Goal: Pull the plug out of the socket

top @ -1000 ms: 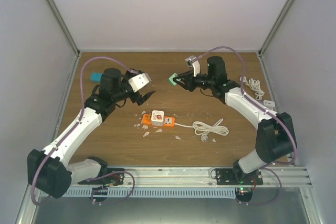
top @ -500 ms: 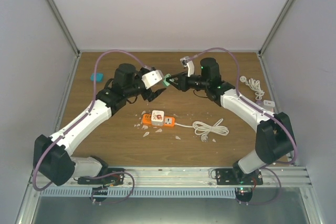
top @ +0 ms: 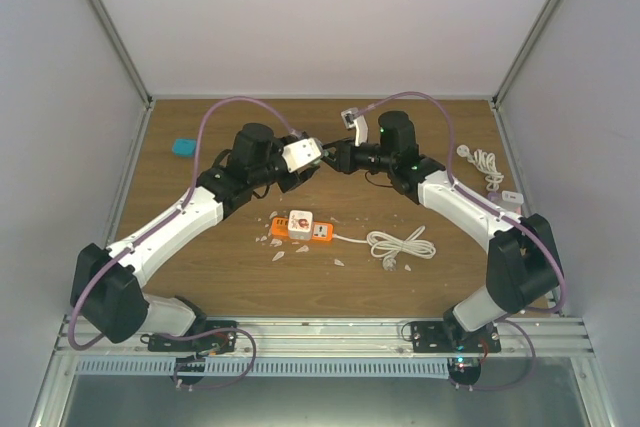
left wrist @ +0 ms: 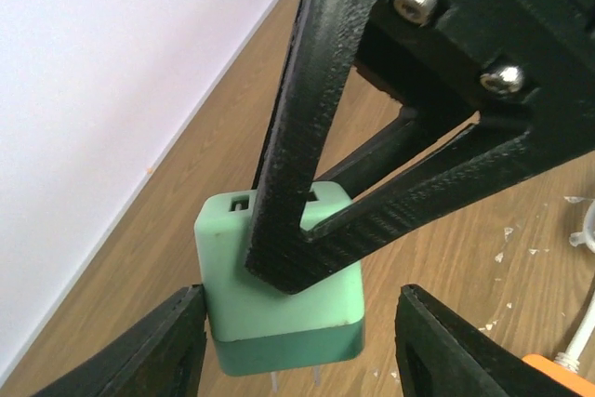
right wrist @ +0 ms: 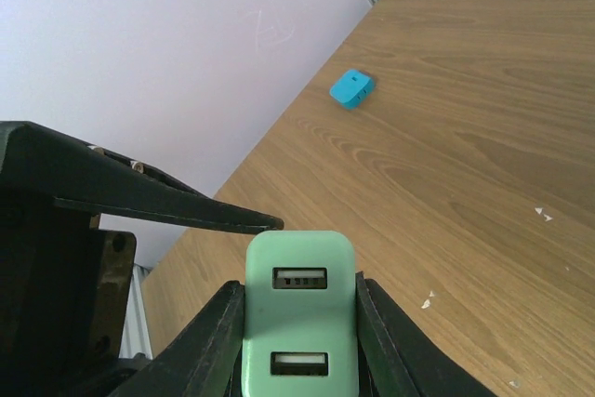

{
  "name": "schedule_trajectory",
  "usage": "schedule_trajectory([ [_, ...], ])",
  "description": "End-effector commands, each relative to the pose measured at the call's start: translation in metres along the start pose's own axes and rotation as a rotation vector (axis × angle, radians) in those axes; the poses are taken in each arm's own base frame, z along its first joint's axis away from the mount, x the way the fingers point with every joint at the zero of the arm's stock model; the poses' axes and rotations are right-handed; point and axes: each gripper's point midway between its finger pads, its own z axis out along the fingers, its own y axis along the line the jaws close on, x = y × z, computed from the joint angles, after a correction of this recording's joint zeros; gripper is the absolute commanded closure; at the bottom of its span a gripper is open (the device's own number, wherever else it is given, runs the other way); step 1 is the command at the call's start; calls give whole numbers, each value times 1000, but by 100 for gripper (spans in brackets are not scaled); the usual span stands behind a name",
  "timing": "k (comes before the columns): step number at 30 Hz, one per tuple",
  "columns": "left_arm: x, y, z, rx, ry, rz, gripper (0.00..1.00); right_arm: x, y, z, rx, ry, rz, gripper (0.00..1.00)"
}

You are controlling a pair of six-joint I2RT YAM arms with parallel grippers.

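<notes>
My right gripper (right wrist: pixel 299 360) clamps the mint-green cube-shaped USB plug (right wrist: pixel 299 318), already free and well above the orange-and-white power strip (top: pixel 301 228), while my left gripper (left wrist: pixel 302 346) stands half-open around it, not yet gripping.

Socket strip (top: pixel 312 231): on the bench (top: pixel 230 277), about mid-bench, lying left to right.
Adapter (top: pixel 299 221): seated on top of the socket strip, at its middle.
Cord (top: pixel 400 244): leaves the socket strip's right end and coils on the bench just right of it.
Scraps (top: pixel 280 252): scattered on the bench round the socket strip, mostly left and in front.
Plug (right wrist: pixel 299 323): in the air above and behind the socket strip, well apart from it.
Right gripper (top: pixel 333 156): behind the socket strip, reaching in from the right, its fingers against the plug's two sides.
Left gripper (left wrist: pixel 299 323): behind the socket strip, reaching in from the left, one finger either side of the plug, a gap at one side.
Small box (top: pixel 183 147): on the bench, far left of the socket strip and behind it.
Second cable (top: pixel 486 161): on the bench, far right of the socket strip and behind it.
</notes>
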Motion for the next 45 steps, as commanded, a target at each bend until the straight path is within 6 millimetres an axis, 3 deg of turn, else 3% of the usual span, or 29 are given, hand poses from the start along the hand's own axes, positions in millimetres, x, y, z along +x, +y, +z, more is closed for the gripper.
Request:
schedule_trajectory([
  [1, -15, 11, 2, -57, -35, 30, 45, -13, 16, -4, -41, -44, -9, 90],
  [6, -13, 13, 4, -73, -24, 31, 50, -10, 16, -2, -54, -37, 9, 90],
  [10, -13, 14, 5, -86, -22, 31, 39, -10, 18, -2, -65, -36, 10, 90],
  [14, -14, 15, 5, -85, -29, 29, 38, -9, 17, -3, -64, -36, 11, 90],
  [22, -16, 13, 0, -83, -46, 32, 53, -5, 16, -1, -65, -31, 11, 88],
  [26, -12, 13, -4, -99, -50, 33, 58, -6, 16, -2, -64, -33, -11, 75],
  [30, 2, 10, -7, -81, -29, 22, 61, -7, 16, -4, -49, -37, -60, 36],
  [34, 20, 9, -10, -53, 5, -18, 65, -8, 17, -7, -47, -36, -124, 9],
  [37, 39, 16, -13, -62, 51, -59, 67, -11, 18, -11, -35, -34, -214, 1],
  [41, 65, 31, -25, -79, 107, -121, 66, -14, 16, -20, -10, -30, -350, 0],
  [45, 102, 51, -41, -106, 196, -198, 66, -2, 13, -24, -13, 20, -439, 0],
])
